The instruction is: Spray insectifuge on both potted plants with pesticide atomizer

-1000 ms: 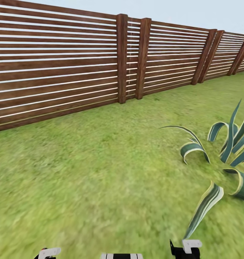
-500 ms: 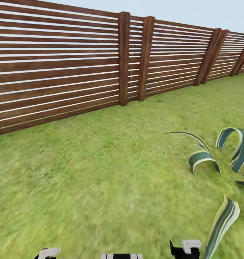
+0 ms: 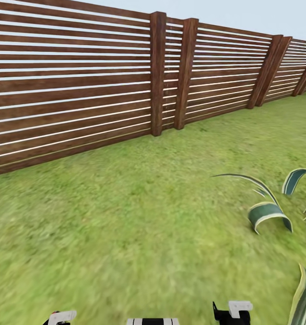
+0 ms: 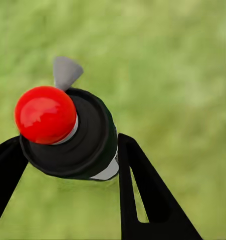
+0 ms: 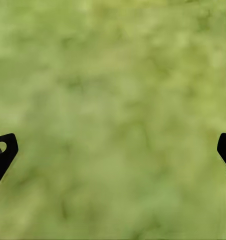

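Left gripper (image 4: 67, 165) is clamping its black fingers (image 4: 143, 195) on either side of the pesticide atomizer (image 4: 72, 132), jaws closed against it. Right gripper (image 5: 113, 150) is holding nothing, its fingertips (image 5: 2, 152) standing wide apart at opposite edges of the right wrist view.

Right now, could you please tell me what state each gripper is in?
Left gripper: closed on the pesticide atomizer.
Right gripper: open, holding nothing, above the lawn.
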You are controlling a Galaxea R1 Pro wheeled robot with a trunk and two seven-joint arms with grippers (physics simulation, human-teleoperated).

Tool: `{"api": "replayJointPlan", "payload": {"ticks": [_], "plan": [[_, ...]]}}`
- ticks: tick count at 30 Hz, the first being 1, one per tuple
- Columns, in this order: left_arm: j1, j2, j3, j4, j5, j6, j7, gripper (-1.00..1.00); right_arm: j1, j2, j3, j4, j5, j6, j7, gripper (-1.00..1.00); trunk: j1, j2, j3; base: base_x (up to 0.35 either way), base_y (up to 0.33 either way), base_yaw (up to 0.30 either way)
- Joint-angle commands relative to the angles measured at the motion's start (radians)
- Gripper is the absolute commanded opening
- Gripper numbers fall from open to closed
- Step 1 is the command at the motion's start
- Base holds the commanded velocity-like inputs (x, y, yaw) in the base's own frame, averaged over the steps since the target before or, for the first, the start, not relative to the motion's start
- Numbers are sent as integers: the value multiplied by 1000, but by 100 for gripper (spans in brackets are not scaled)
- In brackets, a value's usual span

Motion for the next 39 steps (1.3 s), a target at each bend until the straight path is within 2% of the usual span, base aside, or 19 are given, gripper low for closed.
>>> {"api": "replayJointPlan", "payload": {"ticks": [1,39], "plan": [[-1,0,6,2,-11,-5,2,-100,0,0,9,1,-5,-2,-4,100,0,0,-1,340,80,0],[-1,0,6,2,-11,-4,2,-100,0,0,9,1,-4,-2,-4,100,0,0,-1,339,79,0]]}}
